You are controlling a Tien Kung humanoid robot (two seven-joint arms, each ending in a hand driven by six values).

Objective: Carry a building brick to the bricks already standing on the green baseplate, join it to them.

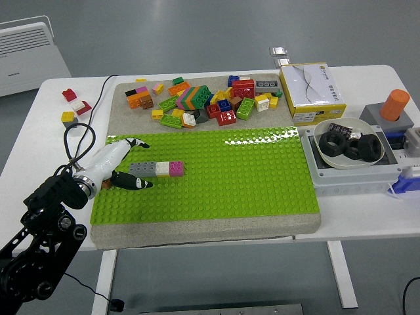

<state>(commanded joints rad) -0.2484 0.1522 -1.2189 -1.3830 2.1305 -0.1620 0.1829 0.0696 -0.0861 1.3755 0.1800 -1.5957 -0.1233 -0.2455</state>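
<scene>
Head view: left hand (121, 164) is open, holding nothing, just left of the brick row (156, 169). Bowl (351, 152) holds black rings (351, 146).

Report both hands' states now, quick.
Left hand: open, fingers spread, holding nothing, beside the grey end of the brick row on the green baseplate.
Right hand: not in view.

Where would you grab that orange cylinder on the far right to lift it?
Grip the orange cylinder around its round sides, coming down from above. It stands nearly upright on a grey block, so its curved wall is free all around, while a bowl crowds the side nearer the middle.
</scene>
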